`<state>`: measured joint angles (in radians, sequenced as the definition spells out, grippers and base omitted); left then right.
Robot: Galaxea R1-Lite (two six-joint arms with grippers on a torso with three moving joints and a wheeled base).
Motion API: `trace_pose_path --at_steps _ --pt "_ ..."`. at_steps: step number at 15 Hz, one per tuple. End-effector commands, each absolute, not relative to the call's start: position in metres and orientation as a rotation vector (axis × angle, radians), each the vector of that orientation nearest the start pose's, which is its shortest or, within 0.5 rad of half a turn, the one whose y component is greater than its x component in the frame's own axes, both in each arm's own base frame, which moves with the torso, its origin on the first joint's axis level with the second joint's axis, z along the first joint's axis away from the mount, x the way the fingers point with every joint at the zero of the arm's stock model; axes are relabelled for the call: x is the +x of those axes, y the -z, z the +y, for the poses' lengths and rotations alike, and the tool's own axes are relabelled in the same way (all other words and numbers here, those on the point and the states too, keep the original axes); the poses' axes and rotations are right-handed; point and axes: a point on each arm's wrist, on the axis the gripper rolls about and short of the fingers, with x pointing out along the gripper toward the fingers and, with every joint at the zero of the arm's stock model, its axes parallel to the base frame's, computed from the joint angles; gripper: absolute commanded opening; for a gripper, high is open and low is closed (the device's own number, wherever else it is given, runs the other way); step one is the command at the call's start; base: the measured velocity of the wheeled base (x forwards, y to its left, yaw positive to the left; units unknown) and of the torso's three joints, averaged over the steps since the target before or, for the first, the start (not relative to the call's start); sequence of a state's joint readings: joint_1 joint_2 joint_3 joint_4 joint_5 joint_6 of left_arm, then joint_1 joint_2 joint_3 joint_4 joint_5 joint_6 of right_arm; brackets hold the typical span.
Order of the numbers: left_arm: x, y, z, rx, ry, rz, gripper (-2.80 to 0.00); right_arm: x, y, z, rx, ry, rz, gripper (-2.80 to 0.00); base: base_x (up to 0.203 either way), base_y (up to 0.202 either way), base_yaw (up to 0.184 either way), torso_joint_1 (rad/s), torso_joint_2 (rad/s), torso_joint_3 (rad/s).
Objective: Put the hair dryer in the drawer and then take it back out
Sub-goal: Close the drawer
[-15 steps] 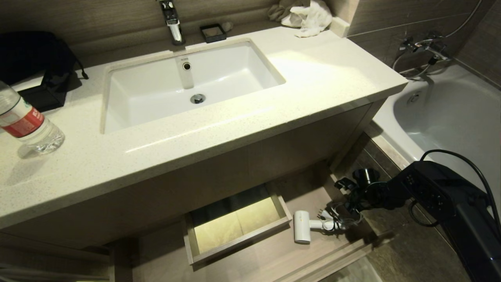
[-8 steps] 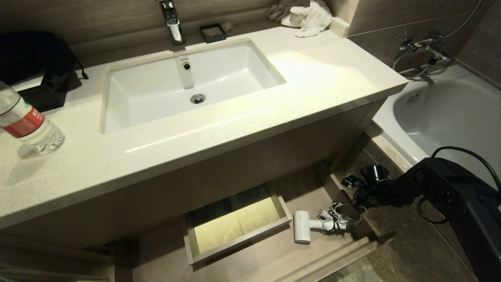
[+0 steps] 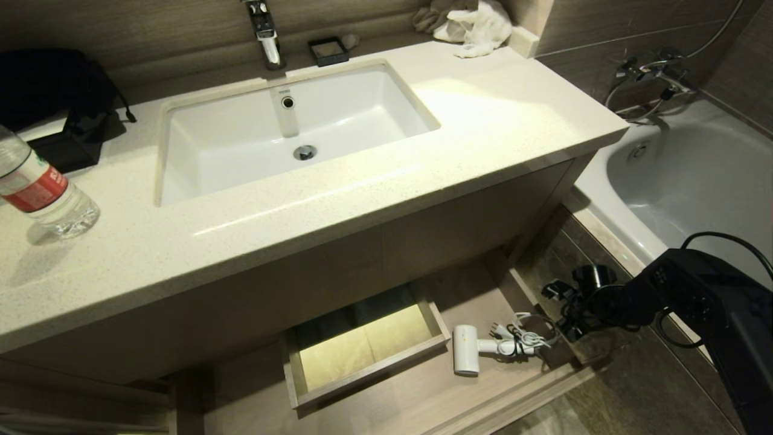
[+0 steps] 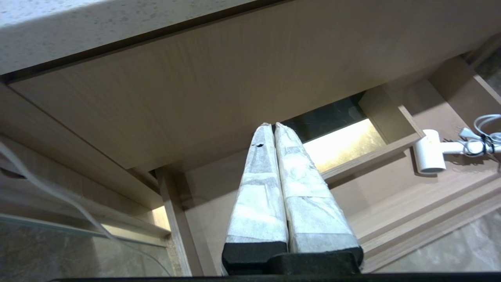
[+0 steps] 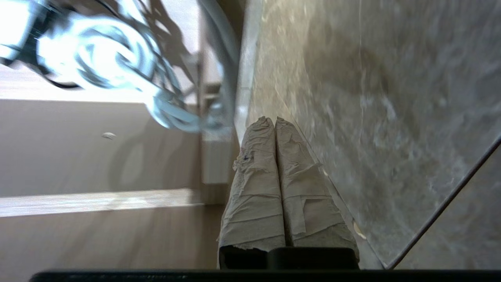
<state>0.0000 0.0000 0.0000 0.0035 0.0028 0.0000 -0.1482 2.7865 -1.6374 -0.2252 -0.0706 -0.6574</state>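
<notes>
The small white hair dryer (image 3: 467,357) lies on its side in the pulled-out light-wood drawer (image 3: 416,396), just right of the boxed cutout (image 3: 362,350). Its bundled white cord (image 3: 520,340) trails toward the drawer's right wall. My right gripper (image 3: 567,324) hangs just beyond that wall, by the tiled bath panel, shut and empty; in the right wrist view the right gripper (image 5: 274,119) is apart from the cord (image 5: 101,58). The left gripper (image 4: 273,124) is shut and empty, facing the cabinet front, with the hair dryer (image 4: 428,156) off to one side.
Above the drawer are the pale countertop (image 3: 495,115) and its sink (image 3: 290,130). A water bottle (image 3: 42,193) and a black bag (image 3: 54,96) sit at the left, a white cloth (image 3: 477,27) at the back. The bathtub (image 3: 694,175) is close on the right.
My right gripper has drawn back to the right, from over the cord bundle to beyond the drawer's side wall. The hair dryer lies still in the drawer.
</notes>
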Motion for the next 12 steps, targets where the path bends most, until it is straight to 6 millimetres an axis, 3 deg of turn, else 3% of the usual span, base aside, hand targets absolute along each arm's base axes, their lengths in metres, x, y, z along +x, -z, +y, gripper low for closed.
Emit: trace_pose_path --at_steps 1,8,12 --pt "-0.023 -0.075 0.000 0.000 -0.003 0.003 -2.80 0.477 0.114 -0.074 -0.573 -0.109 0.961 -2.80 0.000 0.000 0.000 0.000 0.00 0.000" --pt "-0.023 -0.075 0.000 0.000 -0.003 0.003 -2.80 0.479 0.121 -0.072 -0.574 -0.112 0.961 -2.80 0.000 0.000 0.000 0.000 0.00 0.000" --pt "-0.023 -0.075 0.000 0.000 -0.003 0.003 -2.80 0.480 0.119 -0.061 -0.576 -0.128 0.954 -2.80 0.000 0.000 0.000 0.000 0.00 0.000"
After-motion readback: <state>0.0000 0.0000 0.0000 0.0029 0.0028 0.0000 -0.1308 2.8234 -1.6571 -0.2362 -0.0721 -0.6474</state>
